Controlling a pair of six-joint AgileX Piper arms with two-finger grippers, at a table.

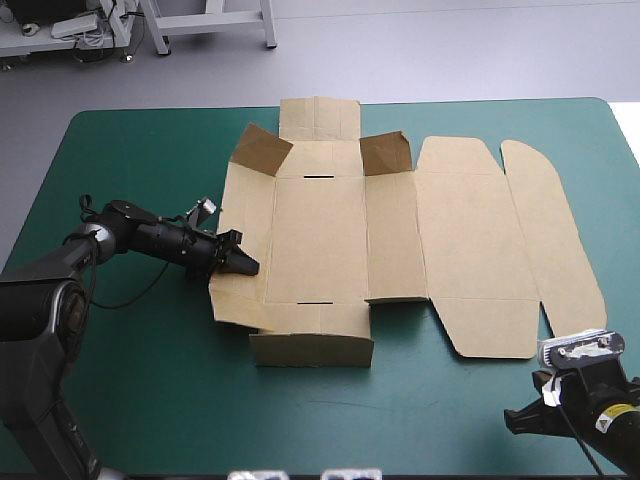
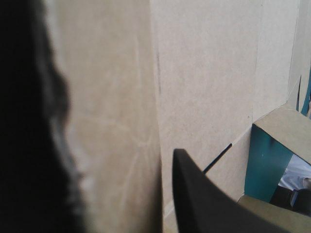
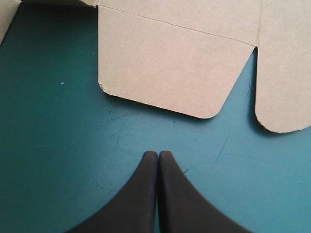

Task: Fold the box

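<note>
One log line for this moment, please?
left hand: grips box left flap | right hand: shut, short of box | box: mostly flat, corner tabs up

1. Worktop [image 1: 140, 150]: my bench, fitted with a teal-green cover [image 3: 48, 145]. The far corners are rounded, and it fills most of the high view.
2. Cover, as seen from my right wrist: faint pale scuffs, hairline scratches and one tiny white speck.
3. Floor [image 1: 450, 50]: smooth pale grey, beyond the worktop's far edge and along its left side.
4. Patch [image 1: 627, 130]: near-white, just off the worktop's far right corner; I cannot tell what it is.
5. Light: even and diffuse, with only soft shadows on the cover.
</note>
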